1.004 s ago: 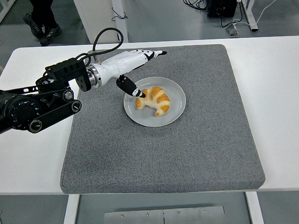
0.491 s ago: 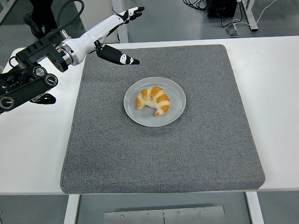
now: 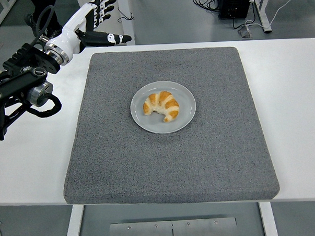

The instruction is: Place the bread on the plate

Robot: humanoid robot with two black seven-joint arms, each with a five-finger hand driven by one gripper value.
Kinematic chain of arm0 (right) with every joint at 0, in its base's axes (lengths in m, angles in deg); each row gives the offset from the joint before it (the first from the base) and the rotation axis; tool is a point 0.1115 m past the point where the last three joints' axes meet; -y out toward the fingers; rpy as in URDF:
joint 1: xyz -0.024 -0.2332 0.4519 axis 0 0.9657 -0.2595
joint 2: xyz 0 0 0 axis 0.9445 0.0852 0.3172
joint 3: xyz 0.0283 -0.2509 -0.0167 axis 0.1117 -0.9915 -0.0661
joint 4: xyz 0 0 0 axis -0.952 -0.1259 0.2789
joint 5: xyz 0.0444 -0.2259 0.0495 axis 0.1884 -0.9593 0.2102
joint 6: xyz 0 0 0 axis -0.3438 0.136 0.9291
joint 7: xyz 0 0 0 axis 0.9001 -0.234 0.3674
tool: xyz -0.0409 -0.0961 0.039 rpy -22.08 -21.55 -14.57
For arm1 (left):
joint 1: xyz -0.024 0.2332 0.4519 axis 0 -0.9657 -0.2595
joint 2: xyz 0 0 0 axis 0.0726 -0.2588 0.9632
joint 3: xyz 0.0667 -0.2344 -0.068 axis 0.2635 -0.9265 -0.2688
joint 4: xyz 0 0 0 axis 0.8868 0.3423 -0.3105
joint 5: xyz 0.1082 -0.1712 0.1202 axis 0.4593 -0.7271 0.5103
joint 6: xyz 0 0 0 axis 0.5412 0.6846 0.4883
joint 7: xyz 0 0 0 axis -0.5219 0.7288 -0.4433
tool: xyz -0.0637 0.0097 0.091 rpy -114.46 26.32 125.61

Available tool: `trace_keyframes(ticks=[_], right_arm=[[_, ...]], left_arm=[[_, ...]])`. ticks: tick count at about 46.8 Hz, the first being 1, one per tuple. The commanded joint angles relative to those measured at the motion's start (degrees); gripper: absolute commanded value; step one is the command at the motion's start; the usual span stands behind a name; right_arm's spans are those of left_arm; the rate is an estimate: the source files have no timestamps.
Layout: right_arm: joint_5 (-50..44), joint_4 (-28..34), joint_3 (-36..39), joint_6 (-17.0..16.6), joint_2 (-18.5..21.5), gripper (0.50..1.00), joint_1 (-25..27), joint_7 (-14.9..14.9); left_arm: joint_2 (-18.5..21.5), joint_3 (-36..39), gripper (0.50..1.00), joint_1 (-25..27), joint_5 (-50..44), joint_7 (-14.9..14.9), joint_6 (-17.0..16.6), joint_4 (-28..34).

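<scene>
A golden croissant (image 3: 161, 106) lies on the round grey plate (image 3: 185, 119) in the middle of the grey mat (image 3: 170, 159). My left hand (image 3: 97, 21) hovers at the far left, above the table's back edge and well away from the plate. Its black fingers (image 3: 102, 6) are spread and the dark thumb points right; it holds nothing. The right arm does not show.
The mat covers most of the white table (image 3: 293, 112). A person's dark shoes (image 3: 43, 26) stand on the floor behind the table at top left. A black box with cables (image 3: 235, 2) sits on the floor at top right.
My left hand has drawn back from beside the croissant, up and to the left, out past the mat's far left corner. The croissant stays on the plate.
</scene>
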Motion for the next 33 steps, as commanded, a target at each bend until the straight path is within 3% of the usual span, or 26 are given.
trace_keyframes(ticks=[1,15,23,33], right_arm=[[0.0,0.0,0.0,0.0,0.0,1.0,0.0,0.0],[0.0,0.0,0.0,-0.1,0.0,1.0,0.0,0.0],[0.0,0.0,0.0,-0.1,0.0,1.0,0.0,0.0],[0.0,-0.1,0.0,-0.2,0.0,1.0,0.1,0.0]], left_arm=[[-0.3,-3.5,0.993,-2.1,-1.0,0.0,0.0,-0.9],[-4.4,-11.5,0.995,-6.8,-4.6,0.2,1.5,-7.0],[-5.4,-13.4,0.995,-7.9,-9.4,0.2,4.7,-11.5],[-8.0,-14.8,0.995,-8.8,-13.3,-0.3,10.9,-19.2]])
